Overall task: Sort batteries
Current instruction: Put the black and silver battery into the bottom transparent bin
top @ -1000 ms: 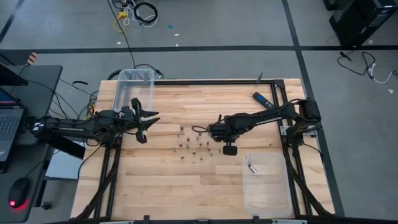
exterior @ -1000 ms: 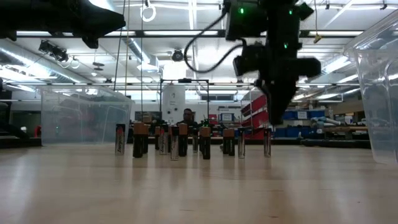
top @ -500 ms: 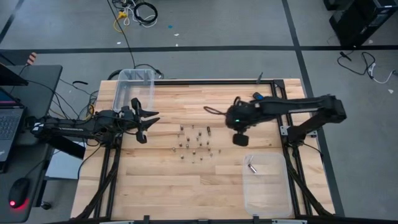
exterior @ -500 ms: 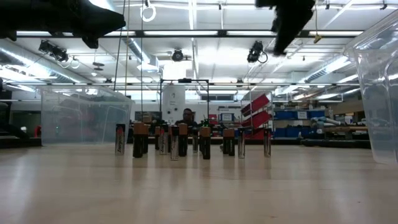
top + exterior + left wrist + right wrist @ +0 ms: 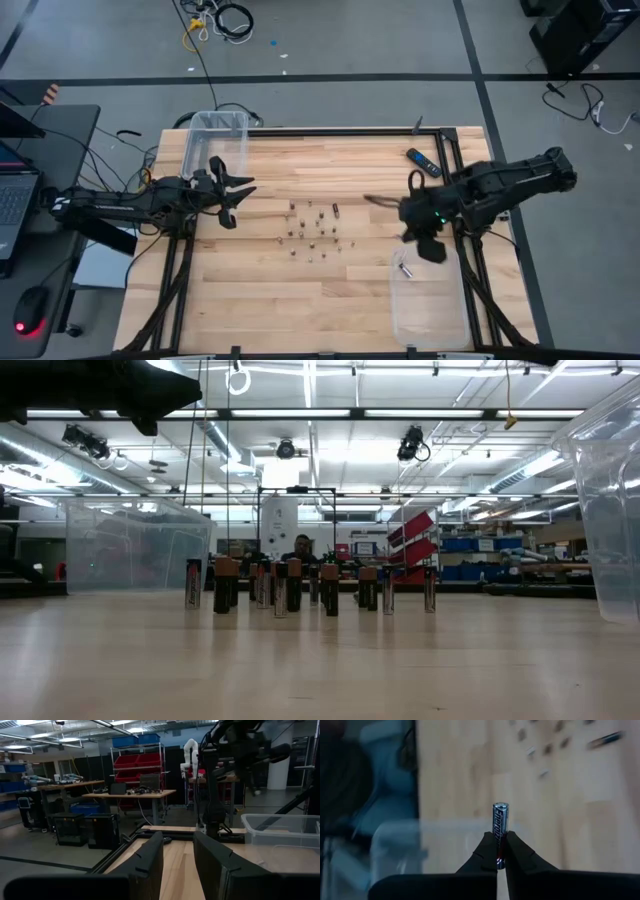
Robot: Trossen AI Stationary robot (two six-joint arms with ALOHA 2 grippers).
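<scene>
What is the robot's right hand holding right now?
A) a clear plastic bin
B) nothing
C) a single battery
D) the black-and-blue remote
C: in the right wrist view the right hand is pinched shut on one upright battery, while the high view shows the remote lying apart near the table's far edge.

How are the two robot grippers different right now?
The right gripper is pinched shut on a battery, while the left gripper holds nothing, its fingers apart. The right one hangs at the edge of the clear bin on the right side of the table; the left one waits at the table's left edge, beside the other clear bin. Both are dark, two-fingered claws.
</scene>
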